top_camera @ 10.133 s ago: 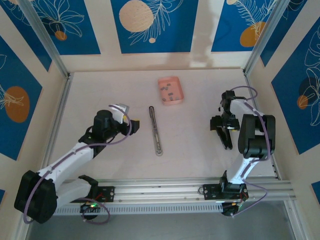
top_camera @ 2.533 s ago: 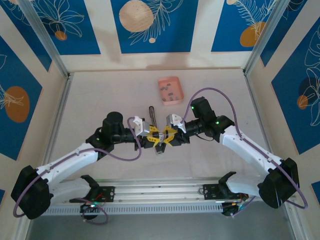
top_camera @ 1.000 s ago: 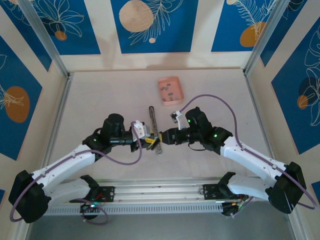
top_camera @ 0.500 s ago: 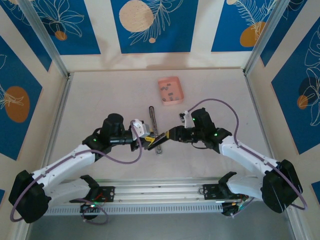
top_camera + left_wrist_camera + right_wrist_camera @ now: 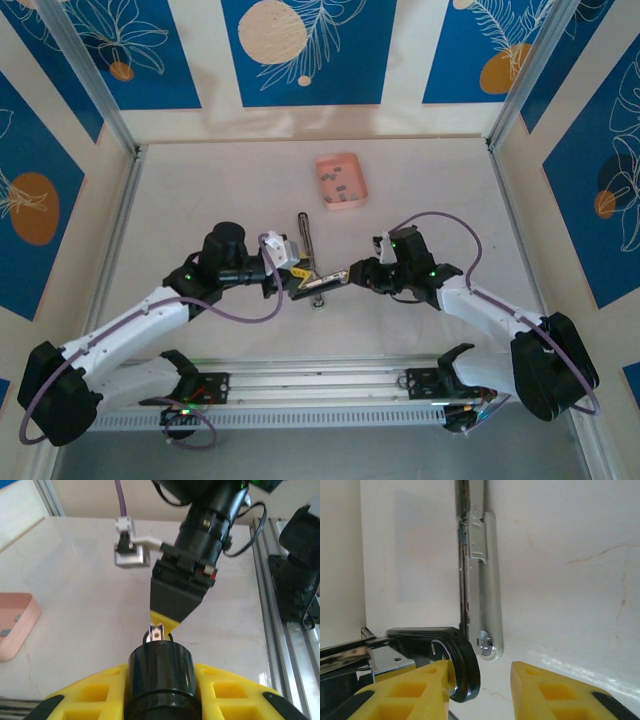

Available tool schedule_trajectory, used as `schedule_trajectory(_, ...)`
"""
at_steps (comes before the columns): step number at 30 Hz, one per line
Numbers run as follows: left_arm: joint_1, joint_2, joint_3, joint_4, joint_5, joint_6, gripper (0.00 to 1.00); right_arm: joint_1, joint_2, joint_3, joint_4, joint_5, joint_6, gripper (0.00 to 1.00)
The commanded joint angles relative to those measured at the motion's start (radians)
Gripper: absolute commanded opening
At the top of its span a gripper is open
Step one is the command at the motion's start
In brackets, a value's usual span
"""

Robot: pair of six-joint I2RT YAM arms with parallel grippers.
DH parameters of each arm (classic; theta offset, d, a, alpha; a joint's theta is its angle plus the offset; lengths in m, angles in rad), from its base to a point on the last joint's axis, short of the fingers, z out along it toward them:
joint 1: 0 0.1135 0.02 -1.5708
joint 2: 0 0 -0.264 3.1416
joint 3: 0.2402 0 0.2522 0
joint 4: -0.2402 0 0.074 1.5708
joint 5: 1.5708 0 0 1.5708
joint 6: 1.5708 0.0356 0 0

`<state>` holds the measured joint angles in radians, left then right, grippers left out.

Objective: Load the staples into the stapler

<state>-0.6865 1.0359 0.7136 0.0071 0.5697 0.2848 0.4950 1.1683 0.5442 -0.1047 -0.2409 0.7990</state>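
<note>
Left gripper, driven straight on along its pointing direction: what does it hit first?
Most likely the right gripper: it faces the left gripper head-on, just beyond the stapler bar that the left one holds. How far apart they are is unclear.

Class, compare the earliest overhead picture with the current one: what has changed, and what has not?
Both arms swung in to the middle. The left pincer clamped the stapler, whose black bar now sticks out sideways toward the right pincer. The pink tray and its staples stayed put.
</note>
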Motion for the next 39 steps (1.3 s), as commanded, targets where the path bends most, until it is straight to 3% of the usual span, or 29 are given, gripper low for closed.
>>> schedule_trajectory(1, -0.023, -0.020, 0.102, 0.211, 0.124, -0.053, 0.05, 0.001, 0.013, -0.047, -0.004, 0.028, 0.017, 0.38)
schedule_trajectory(9, -0.024, -0.010, 0.157, 0.202, 0.110, -0.055, 0.05, 0.000, -0.052, -0.076, -0.013, 0.037, 0.000, 0.45)
schedule_trajectory(19, -0.026, 0.001, 0.217, 0.151, 0.073, -0.057, 0.05, 0.001, -0.287, -0.063, -0.054, 0.050, -0.171, 0.56)
schedule_trajectory(24, -0.026, 0.012, 0.221, 0.189, 0.068, -0.088, 0.05, 0.010, -0.364, -0.032, -0.014, 0.015, -0.391, 0.60)
schedule_trajectory(28, -0.026, 0.016, 0.227, 0.201, 0.075, -0.100, 0.05, 0.064, -0.376, 0.008, -0.014, 0.011, -0.685, 0.63)
schedule_trajectory(34, -0.025, 0.018, 0.227, 0.234, 0.083, -0.126, 0.05, 0.190, -0.362, 0.008, 0.039, 0.107, -1.056, 0.67)
schedule_trajectory(39, -0.026, 0.022, 0.221, 0.277, 0.099, -0.157, 0.05, 0.222, -0.332, -0.027, 0.138, 0.113, -1.208, 0.54)
